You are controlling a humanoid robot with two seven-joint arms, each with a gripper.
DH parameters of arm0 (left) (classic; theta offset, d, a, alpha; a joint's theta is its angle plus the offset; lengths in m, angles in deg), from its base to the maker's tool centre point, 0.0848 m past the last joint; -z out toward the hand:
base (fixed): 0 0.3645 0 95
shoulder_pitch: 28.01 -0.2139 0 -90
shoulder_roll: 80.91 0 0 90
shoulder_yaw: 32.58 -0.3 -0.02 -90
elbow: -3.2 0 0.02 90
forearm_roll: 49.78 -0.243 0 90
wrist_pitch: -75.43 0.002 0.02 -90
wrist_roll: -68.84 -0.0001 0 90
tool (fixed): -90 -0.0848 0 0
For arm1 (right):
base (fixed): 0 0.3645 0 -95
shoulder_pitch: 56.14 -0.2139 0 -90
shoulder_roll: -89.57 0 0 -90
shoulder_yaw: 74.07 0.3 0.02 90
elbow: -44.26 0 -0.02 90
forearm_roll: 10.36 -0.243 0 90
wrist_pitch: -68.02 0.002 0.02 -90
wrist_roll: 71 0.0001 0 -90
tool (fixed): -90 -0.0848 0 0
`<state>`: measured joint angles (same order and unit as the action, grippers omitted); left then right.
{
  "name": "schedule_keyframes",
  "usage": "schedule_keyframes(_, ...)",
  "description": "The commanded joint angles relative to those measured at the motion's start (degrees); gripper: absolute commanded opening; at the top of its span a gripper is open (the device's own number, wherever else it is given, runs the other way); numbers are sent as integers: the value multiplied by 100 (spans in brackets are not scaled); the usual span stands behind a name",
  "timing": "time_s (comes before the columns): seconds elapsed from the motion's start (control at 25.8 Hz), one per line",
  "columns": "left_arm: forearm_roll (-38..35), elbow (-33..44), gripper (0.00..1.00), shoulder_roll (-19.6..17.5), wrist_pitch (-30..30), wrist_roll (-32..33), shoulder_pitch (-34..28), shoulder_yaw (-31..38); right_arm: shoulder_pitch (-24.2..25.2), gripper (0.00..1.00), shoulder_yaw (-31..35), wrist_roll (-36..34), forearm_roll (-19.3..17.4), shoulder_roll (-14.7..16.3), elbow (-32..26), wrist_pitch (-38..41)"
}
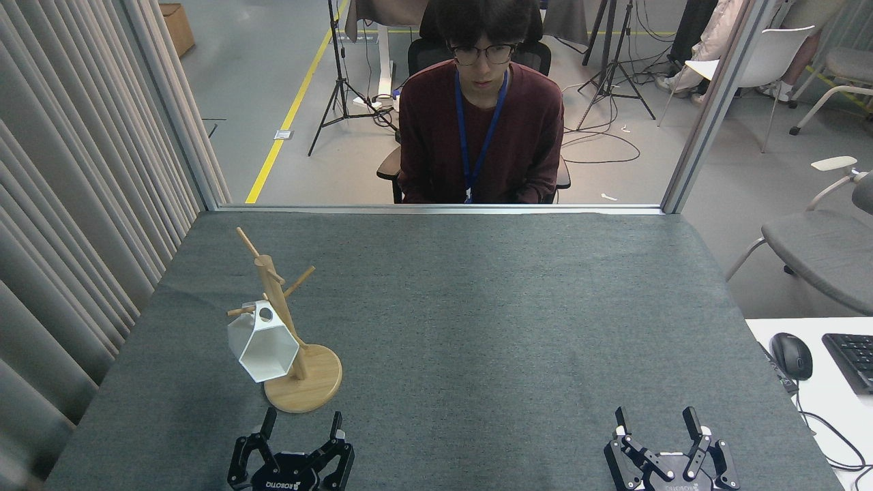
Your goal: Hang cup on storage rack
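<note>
The white faceted cup (262, 348) hangs by its loop handle from a peg of the light wooden storage rack (286, 327), which stands on its round disc base at the left of the grey table. The cup's hexagonal rim faces me. My left gripper (301, 421) sits low at the front edge, just below the rack's base, open and holding nothing. At the front right my right gripper (656, 417) is open too, far from the rack.
A person in a dark red top sits behind the table's far edge (436, 209). Curtains (75, 204) line the left side. A white desk with a mouse (791, 355) and keyboard (852, 358) stands at the right. Grey table surface (477, 320) spreads between rack and right gripper.
</note>
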<state>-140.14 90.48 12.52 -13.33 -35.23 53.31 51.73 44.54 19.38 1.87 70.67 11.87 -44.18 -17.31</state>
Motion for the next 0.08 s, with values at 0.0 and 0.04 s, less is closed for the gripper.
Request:
schedule_keyframes(0.0, 1, 9, 100, -1, 0, 1, -2, -37, 4, 98, 7, 8, -70, -8, 2, 25)
schedule_keyframes(0.04, 1, 9, 100, -1, 0, 1, -2, -46, 4, 98, 7, 8, -70, -8, 2, 16)
